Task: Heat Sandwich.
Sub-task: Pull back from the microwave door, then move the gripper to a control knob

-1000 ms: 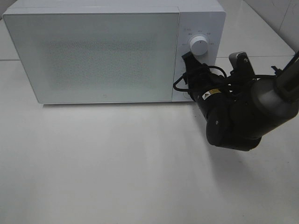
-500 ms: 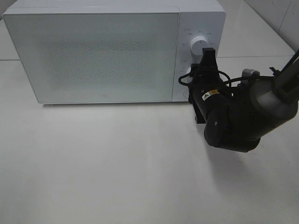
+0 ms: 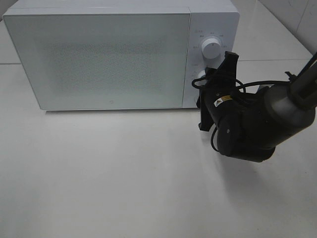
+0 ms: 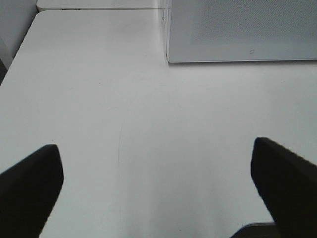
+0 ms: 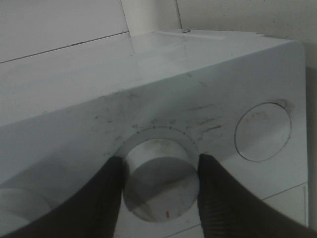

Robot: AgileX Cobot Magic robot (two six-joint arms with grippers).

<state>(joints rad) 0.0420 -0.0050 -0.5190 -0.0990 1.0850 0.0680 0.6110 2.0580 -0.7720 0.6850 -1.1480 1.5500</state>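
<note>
The white microwave (image 3: 104,54) stands at the back of the table with its door shut. The sandwich is hidden; I see it in no view. My right gripper (image 3: 204,80) is at the control panel, shut on the lower knob (image 5: 159,181), with one dark finger (image 5: 99,198) on each side of it. The upper knob (image 3: 211,48) is free. My left gripper (image 4: 158,193) is open and empty over bare table, facing the microwave's lower left corner (image 4: 171,57). It does not show in the exterior high view.
A flat round button (image 5: 261,131) sits beside the held knob on the panel. The white table (image 3: 124,173) stretches in front of the microwave. A tiled wall edge (image 3: 297,20) runs at the back right.
My right wrist has rolled clockwise at the control panel; its upper finger swung from left of the upper knob to the right of it. The left arm shows no earlier frame.
</note>
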